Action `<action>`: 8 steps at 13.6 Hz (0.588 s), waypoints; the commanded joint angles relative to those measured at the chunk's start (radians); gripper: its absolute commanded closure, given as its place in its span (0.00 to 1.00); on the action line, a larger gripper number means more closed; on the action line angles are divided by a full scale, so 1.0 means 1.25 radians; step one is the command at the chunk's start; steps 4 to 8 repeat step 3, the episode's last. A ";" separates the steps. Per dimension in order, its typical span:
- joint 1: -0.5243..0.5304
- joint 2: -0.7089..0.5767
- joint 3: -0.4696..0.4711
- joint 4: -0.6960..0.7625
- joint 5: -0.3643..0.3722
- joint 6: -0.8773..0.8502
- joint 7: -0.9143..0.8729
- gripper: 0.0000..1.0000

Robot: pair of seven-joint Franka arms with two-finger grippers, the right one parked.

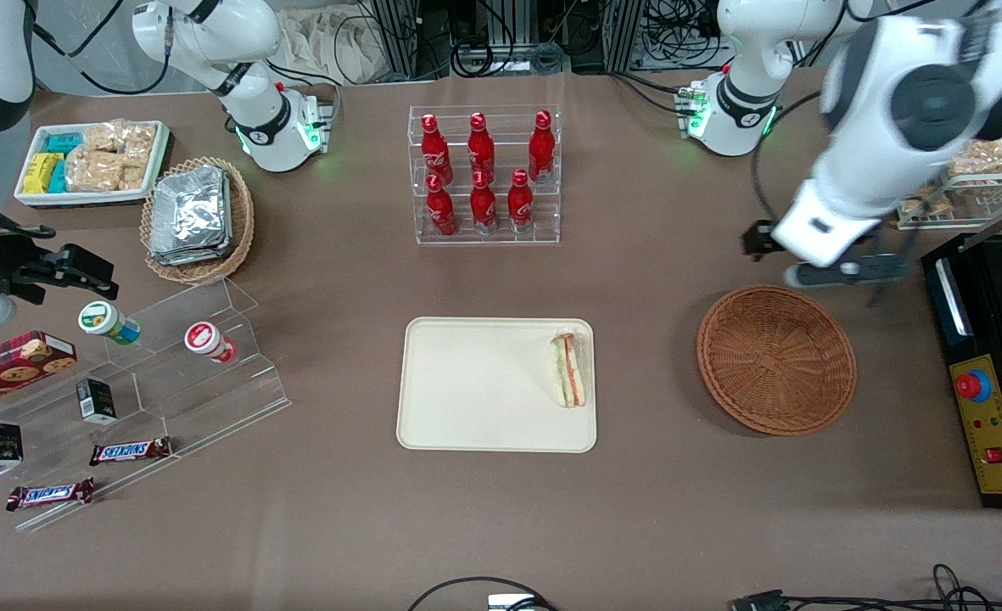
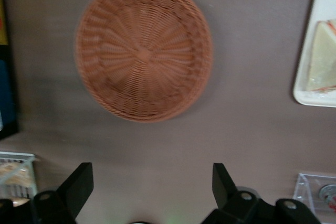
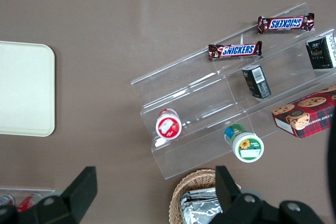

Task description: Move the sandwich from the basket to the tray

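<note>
Sandwich (image 1: 570, 370), a small white-bread wedge with orange-red and green filling, lies on the flat cream-beige tray (image 1: 475, 386), at its edge nearest the round reddish-brown wicker basket (image 1: 776, 358), which holds nothing. The left gripper (image 2: 152, 184) hangs above the table, farther from the front camera than the basket, jaws spread wide and holding nothing. Judging by this, only a clean retreat remains: lift straight, clear of the basket rim.

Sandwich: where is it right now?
On the tray, at its edge nearest the empty basket: sandwich. The open gripper is above the table beside the basket.
</note>
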 commanded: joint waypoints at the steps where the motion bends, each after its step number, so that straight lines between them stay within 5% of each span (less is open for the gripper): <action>1: 0.082 0.030 -0.011 0.101 -0.028 -0.061 0.074 0.00; 8: 0.113 0.077 -0.012 0.178 -0.033 -0.090 0.151 0.00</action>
